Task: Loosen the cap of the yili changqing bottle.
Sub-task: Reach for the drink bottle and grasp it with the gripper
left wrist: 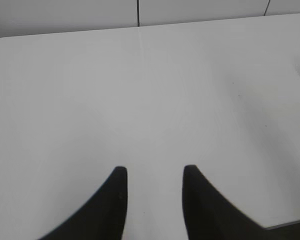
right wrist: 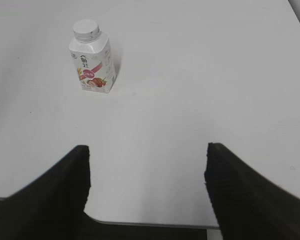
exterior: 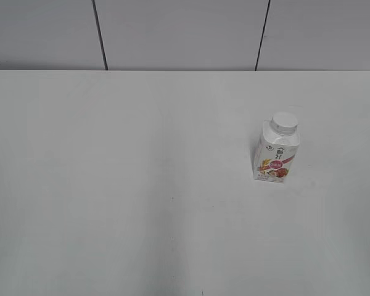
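The yili changqing bottle [exterior: 275, 154] stands upright on the white table, right of the middle in the exterior view. It is a small white carton-style bottle with a red-pink fruit label. Its round white cap [exterior: 284, 123] sits on the neck. The bottle also shows in the right wrist view [right wrist: 92, 65], far ahead and to the left of my right gripper, with the cap [right wrist: 86, 29] on top. My right gripper [right wrist: 147, 150] is open wide and empty near the table's front edge. My left gripper [left wrist: 155, 172] is open and empty above bare table. No gripper shows in the exterior view.
The white table [exterior: 142, 185] ends at a grey panelled wall [exterior: 172, 31] at the back. Its front edge [right wrist: 155, 224] shows under my right gripper. A front edge shows at the lower right of the left wrist view.
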